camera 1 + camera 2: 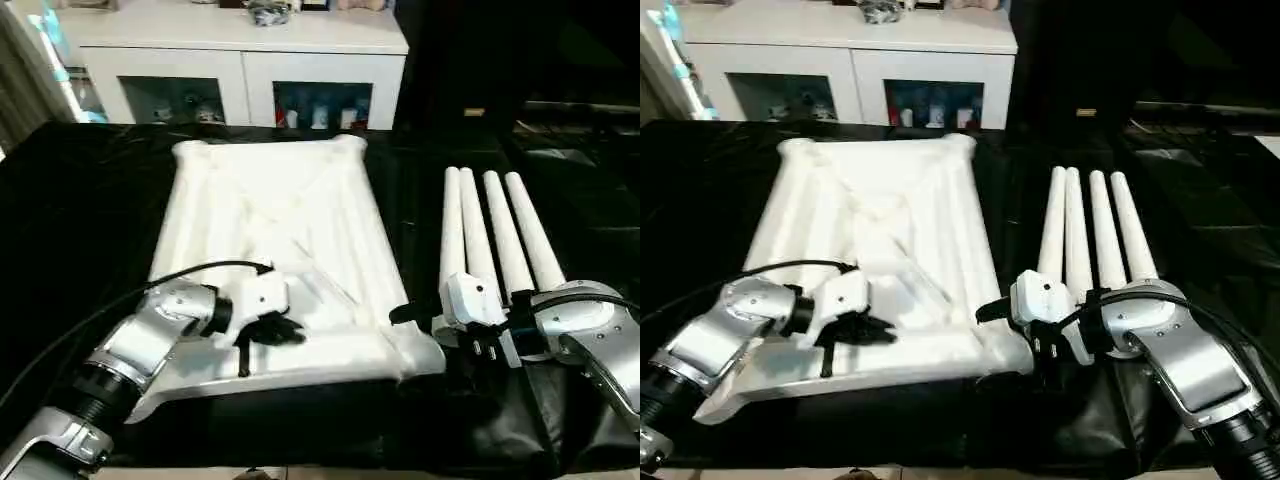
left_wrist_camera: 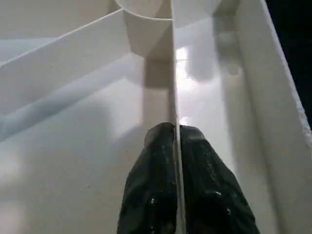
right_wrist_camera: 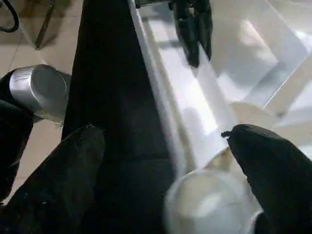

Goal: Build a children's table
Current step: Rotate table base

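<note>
While the white plastic is shining under the light, the scene is standing like this:

Table top: it is lying upside down on the counter, which is wearing a black, slightly glossy cloth. Its underside is showing straight thin ribs, a raised rim and round sockets at the corners.

Legs: four long smooth white tubes, tapered and round at the far ends, are lying side by side on the cloth, just to the right of the table top.

Left pincer: its two black fingers are pressing together on a thin upright rib near the front edge of the table top, one finger on each side.

Right pincer: its fingers are standing wide apart, grasping nothing, around the round front right corner socket.

Cabinet: a white one is standing behind the counter.
</note>
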Available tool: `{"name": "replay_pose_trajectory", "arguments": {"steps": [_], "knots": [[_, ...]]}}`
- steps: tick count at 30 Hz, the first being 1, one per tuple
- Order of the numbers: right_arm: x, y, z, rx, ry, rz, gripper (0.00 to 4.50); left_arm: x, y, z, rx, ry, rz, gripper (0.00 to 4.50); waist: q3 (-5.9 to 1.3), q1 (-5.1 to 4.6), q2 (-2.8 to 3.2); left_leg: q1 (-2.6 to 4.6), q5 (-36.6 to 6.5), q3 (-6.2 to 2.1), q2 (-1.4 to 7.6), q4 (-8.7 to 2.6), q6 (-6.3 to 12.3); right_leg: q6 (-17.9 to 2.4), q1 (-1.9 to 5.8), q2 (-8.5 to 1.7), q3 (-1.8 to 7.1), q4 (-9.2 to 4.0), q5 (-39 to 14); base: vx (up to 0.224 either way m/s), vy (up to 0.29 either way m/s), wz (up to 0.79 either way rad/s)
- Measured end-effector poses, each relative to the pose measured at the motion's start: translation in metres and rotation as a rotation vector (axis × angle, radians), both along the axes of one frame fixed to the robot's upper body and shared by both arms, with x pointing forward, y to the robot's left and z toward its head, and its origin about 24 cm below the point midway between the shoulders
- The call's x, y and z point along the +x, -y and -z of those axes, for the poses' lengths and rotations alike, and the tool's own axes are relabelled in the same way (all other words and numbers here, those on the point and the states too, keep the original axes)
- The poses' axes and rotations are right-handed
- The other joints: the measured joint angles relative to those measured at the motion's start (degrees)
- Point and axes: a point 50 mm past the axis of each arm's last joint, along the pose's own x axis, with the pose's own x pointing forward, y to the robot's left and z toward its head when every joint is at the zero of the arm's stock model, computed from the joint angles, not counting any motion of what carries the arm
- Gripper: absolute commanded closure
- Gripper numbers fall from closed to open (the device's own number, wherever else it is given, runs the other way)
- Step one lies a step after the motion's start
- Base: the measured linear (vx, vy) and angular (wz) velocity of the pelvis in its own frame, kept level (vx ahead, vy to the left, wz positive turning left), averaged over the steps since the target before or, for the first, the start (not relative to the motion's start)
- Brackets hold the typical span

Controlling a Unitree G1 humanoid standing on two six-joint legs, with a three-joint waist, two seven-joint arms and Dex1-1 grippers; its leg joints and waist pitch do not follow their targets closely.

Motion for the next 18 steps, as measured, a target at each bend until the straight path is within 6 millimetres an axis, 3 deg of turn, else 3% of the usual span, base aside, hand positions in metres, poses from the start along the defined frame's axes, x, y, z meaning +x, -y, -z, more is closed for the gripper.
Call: {"name": "replay_pose_trajectory", "arguments": {"steps": [3, 7, 18], "knots": [[0.000, -0.001, 0.000, 0.005, 0.007, -0.004, 0.00, 0.003, -0.012, -0.002, 0.012, 0.017, -0.039, 4.49, 0.04, -0.49, -0.06, -0.01, 0.0, 0.00, 0.01, -0.06, -0.03, 0.0, -0.06, 0.02, 0.00, -0.03, 0.0, 0.000, 0.000, 0.00], [0.001, -0.001, 0.001, 0.006, 0.019, 0.000, 0.00, 0.010, -0.023, -0.003, 0.033, 0.076, -0.089, 4.49, 0.06, -0.29, -0.09, -0.05, 0.0, 0.00, 0.01, -0.07, -0.03, 0.0, -0.05, 0.02, -0.01, -0.06, 0.0, 0.000, 0.000, 0.00], [0.004, -0.003, 0.003, 0.017, 0.048, 0.021, 0.00, 0.015, -0.033, -0.004, 0.061, 0.120, -0.137, 4.49, 0.10, -0.46, -0.17, -0.02, 0.0, 0.04, 0.04, -0.10, -0.03, 0.0, -0.08, 0.02, 0.00, -0.08, 0.0, 0.000, 0.000, 0.00]]}}
